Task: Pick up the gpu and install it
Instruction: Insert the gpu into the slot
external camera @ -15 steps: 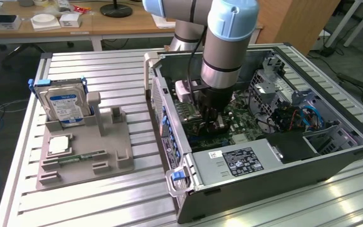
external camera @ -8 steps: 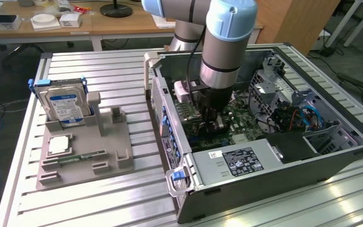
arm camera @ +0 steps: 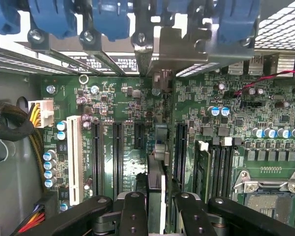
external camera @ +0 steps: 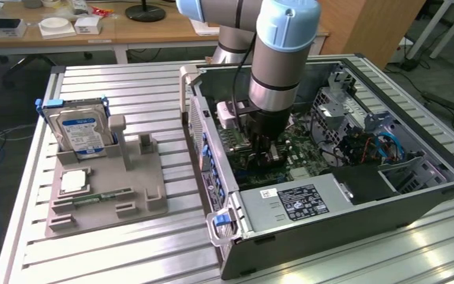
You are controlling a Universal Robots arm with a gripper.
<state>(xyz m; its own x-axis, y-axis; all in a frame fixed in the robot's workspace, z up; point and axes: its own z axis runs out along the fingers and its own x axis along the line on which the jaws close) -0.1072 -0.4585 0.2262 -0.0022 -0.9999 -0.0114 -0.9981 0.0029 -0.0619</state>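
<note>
My gripper (external camera: pixel 262 155) reaches down inside the open computer case (external camera: pixel 416 195), low over the green motherboard (external camera: pixel 306 157). In the wrist view the gpu (arm camera: pixel 158 167) appears edge-on as a thin pale strip between my two black fingers (arm camera: pixel 132 211), and the gripper (arm camera: pixel 160 209) is shut on it. The card stands upright over the motherboard, in line with a black expansion slot (arm camera: pixel 179 147) region. Its pale metal bracket end (arm camera: pixel 162 59) sits up against the case's rear slot openings. Whether the card's edge is seated in a slot is hidden.
Left of the case, a grey holder (external camera: pixel 109 189) carries a silver hard drive (external camera: pixel 81 133) with a blue-white label, a narrow green memory stick (external camera: pixel 93 198) and a small pale square chip (external camera: pixel 73 180). The power supply (external camera: pixel 298 201), drive cage (external camera: pixel 345 112) and blue latches (arm camera: pixel 108 19) crowd the case.
</note>
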